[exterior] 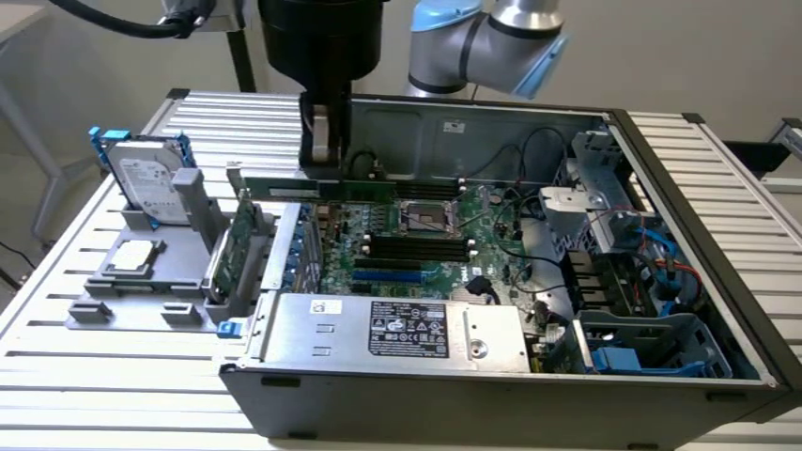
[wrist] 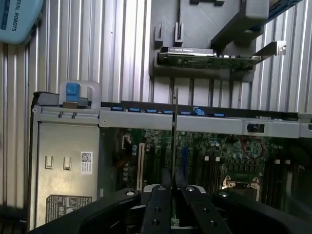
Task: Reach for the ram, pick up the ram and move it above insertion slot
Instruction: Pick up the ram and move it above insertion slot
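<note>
Ram (exterior: 376, 191) sits clamped edge-on between my fingers (wrist: 162, 195), hanging level over the motherboard (exterior: 420, 246) near the open computer case's (exterior: 701, 272) back wall, above the black memory slots (exterior: 414, 246). It looks light, thin, stiff and probably fragile, so I judge the bare top edge mid-length the right hold, off the chips. The case rests on a ribbed metal tabletop (exterior: 100, 376); at its far corner a grey fixture (exterior: 150, 272) holds a hard drive (exterior: 145, 178) and an expansion card (exterior: 232, 246). Pale wall behind.

A green ram (exterior: 363, 189) hangs in black jaws over a green motherboard (exterior: 414, 249) with black slots, beside a ribbed silver surface (exterior: 75, 348).
</note>
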Motion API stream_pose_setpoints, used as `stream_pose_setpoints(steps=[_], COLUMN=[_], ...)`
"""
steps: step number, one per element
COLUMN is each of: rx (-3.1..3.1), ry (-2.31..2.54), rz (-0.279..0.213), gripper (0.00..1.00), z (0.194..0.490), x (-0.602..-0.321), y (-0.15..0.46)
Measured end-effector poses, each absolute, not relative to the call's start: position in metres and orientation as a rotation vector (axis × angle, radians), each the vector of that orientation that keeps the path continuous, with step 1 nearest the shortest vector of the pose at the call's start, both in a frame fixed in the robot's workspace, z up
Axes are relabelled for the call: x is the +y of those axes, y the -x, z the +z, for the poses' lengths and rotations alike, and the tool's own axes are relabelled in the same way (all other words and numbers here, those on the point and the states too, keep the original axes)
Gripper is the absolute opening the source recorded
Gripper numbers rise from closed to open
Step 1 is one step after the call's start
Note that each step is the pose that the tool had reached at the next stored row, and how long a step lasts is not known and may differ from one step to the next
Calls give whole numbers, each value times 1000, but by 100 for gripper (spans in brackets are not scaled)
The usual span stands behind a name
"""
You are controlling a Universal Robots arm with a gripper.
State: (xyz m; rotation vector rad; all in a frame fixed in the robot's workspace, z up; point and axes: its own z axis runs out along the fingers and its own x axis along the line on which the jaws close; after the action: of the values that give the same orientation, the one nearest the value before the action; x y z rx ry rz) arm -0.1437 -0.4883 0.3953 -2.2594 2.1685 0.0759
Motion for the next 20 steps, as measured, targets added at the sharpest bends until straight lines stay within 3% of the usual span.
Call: stream_pose_setpoints(steps=[9,20], rx=[2168,2170], ry=[2259,2261], rz=[76,73], gripper=[14,14], z=[388,381], x=[-477,-441], y=[104,73])
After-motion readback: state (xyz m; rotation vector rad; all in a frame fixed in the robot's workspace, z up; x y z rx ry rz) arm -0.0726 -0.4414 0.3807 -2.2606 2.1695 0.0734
